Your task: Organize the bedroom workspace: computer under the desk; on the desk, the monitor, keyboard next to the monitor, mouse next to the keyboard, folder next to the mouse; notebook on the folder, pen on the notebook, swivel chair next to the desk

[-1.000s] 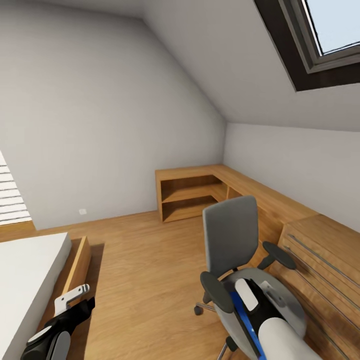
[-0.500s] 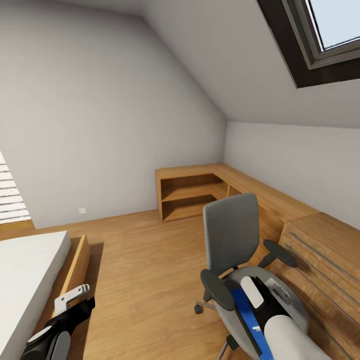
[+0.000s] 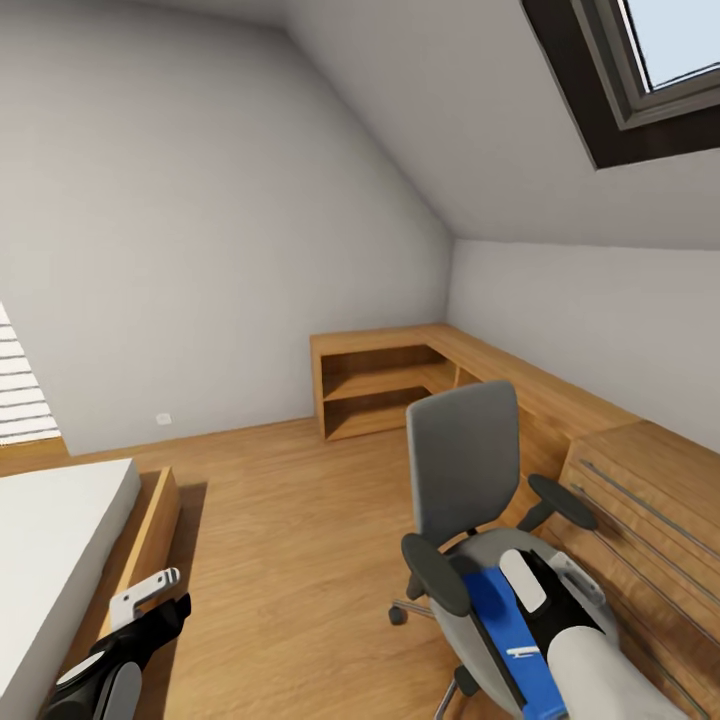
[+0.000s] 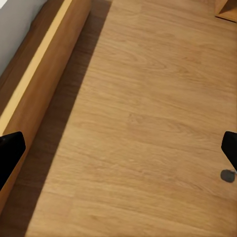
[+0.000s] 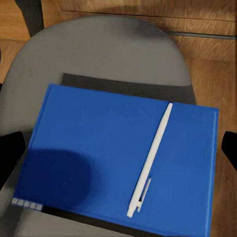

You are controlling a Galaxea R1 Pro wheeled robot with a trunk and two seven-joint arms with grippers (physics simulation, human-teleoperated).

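The swivel chair (image 3: 462, 462) with its grey back and black armrests stands by the wooden cabinets at the lower right. On its grey seat (image 5: 123, 44) lies the blue folder (image 5: 98, 148), seen from the head camera as a blue folder (image 3: 497, 618). A white pen (image 5: 150, 160) rests across the folder. A dark flat layer (image 5: 123, 85) sticks out under it; I cannot tell what it is. My right gripper (image 5: 118, 148) hangs open above the folder, touching nothing. My left gripper (image 4: 118, 150) is open over bare floor beside the bed frame, and shows low at the left as the left gripper (image 3: 150, 602).
Low light-wood cabinets (image 3: 385, 385) fill the far corner and run along the right wall to a drawer unit (image 3: 640, 510) beside the chair. A bed (image 3: 55, 540) with a wooden frame is at the left. Plank floor (image 3: 290, 520) lies between bed and chair. A skylight (image 3: 640, 70) is overhead.
My right arm has shifted to the right over the seat, uncovering more of the blue folder. The view has tilted slightly. The left arm has stayed put.
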